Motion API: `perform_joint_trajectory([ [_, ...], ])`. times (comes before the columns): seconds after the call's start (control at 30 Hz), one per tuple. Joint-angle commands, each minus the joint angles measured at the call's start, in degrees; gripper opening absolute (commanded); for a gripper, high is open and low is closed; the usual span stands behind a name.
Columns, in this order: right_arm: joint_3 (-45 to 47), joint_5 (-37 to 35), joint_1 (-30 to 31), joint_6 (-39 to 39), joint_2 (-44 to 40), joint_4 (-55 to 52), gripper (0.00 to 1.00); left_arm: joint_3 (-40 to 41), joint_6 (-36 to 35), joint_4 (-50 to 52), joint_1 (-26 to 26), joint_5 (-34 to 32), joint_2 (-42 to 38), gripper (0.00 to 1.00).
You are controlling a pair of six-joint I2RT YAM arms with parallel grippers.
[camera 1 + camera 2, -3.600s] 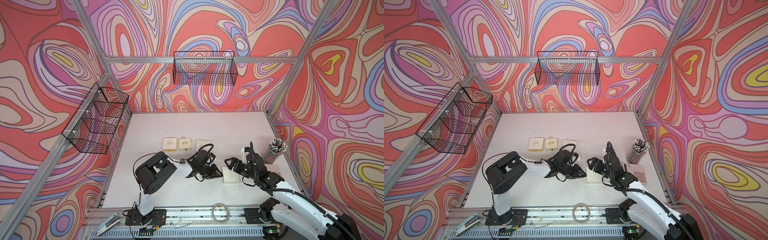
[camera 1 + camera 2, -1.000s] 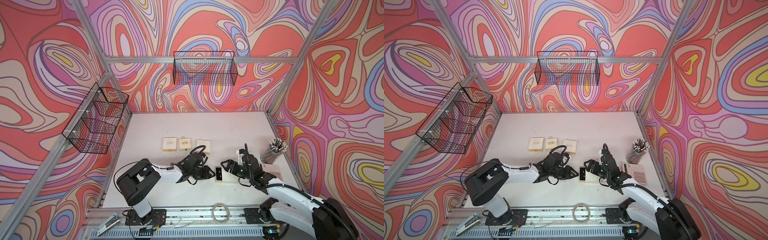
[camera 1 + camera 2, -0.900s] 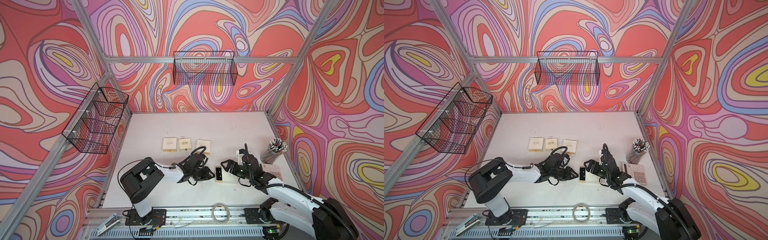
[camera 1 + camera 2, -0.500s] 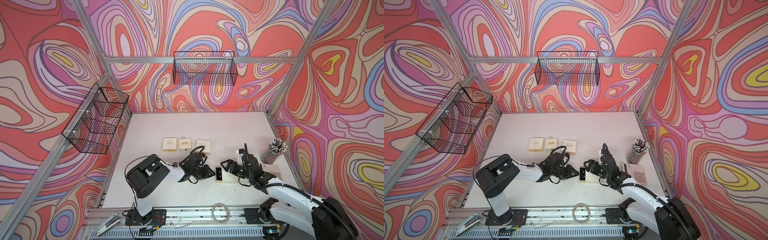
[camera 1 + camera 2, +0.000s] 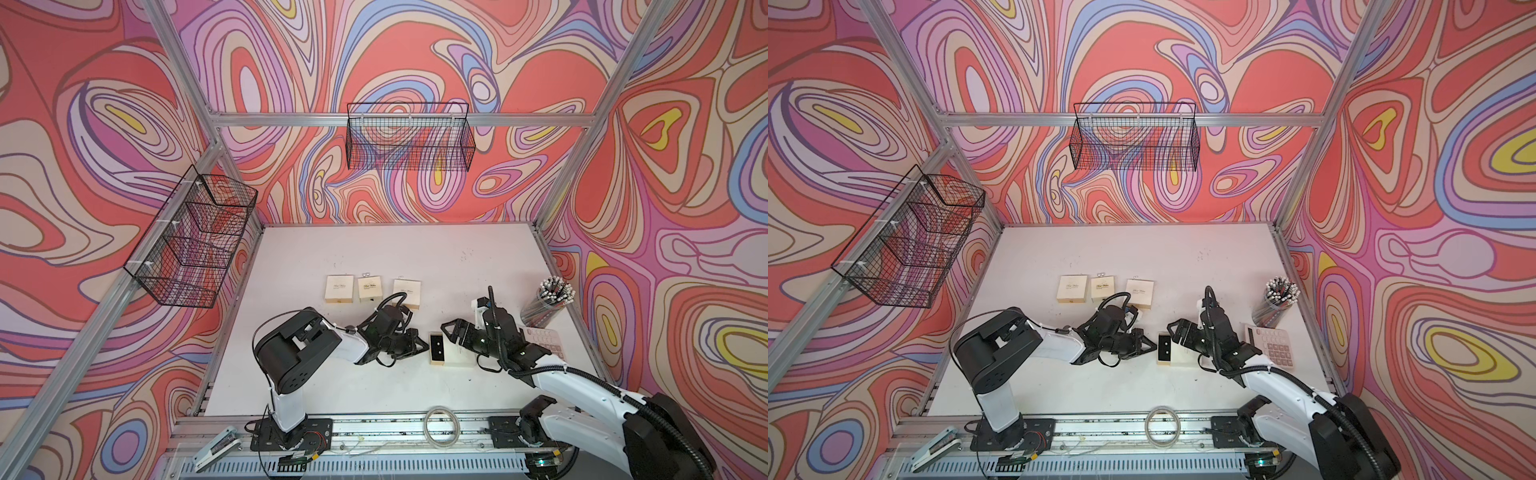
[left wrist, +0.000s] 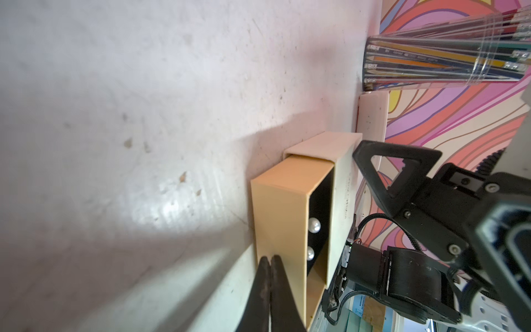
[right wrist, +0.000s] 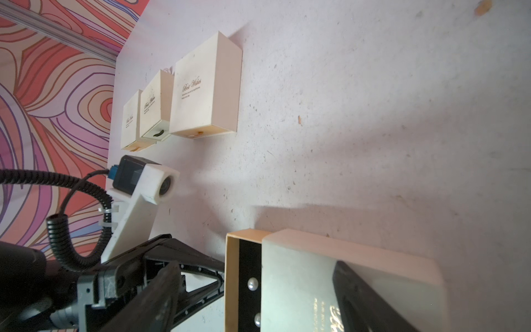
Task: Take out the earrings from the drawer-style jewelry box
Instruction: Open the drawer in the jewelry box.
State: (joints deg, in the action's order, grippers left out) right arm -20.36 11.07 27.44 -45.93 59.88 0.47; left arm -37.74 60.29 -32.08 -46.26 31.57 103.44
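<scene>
**Bimanual workspace seen in both top views and the two wrist views.** Near the middle of the white table (image 5: 374,249) lies the jewelry box (image 5: 457,357). Its cream sleeve (image 6: 324,143) is to the right, and its tan drawer (image 5: 436,349) is slid partway out to the left.

Two earrings (image 6: 400,225), round pearl-white beads, sit on the drawer's black lining. One lies nearer and one farther, and both are inside the drawer just beside the sleeve's mouth.

The left gripper (image 5: 424,347) has its jaws pressed together, with its tips at the drawer's left front wall. The left wrist view does not show whether they pinch a pull tab there. The right gripper (image 5: 455,338) stands with its jaws spread wide over the sleeve, and one finger (image 7: 362,299) lies on the sleeve's top.

Farther back, three cream boxes (image 5: 339,288) with dark script lettering stand in a row, well apart from the open box. At the right edge of the table, a clear cup of pencils (image 5: 547,303) stands just beyond a pink calculator (image 5: 544,340).
</scene>
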Motion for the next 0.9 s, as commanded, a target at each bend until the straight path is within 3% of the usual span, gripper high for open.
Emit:
perform_joint_trajectory([
  [0.0, 0.9, -2.0, -0.1, 0.3, 0.9, -5.9, 0.87, 2.1, 0.6, 4.0, 1.1, -3.4, -3.2, 0.0],
  [0.37, -0.3, -1.8, -0.1, 2.0, 1.0, -6.8, 0.87, 3.5, 1.0, 2.3, 1.5, -2.5, -3.7, 0.0],
  [0.5, -3.2, -3.0, -0.1, 4.2, -0.3, -9.3, 0.83, 3.9, 0.6, 1.2, 1.6, -1.6, -5.4, 0.15],
  [0.7, -11.5, -6.2, 0.1, 9.6, -2.6, -17.0, 0.76, 4.9, -2.5, 7.8, 1.5, -3.9, -13.6, 0.24],
  [0.87, -15.5, -8.9, 4.9, 9.8, -2.2, -21.6, 0.69, 5.9, -9.4, 22.1, 1.5, -11.9, -26.6, 0.32],
])
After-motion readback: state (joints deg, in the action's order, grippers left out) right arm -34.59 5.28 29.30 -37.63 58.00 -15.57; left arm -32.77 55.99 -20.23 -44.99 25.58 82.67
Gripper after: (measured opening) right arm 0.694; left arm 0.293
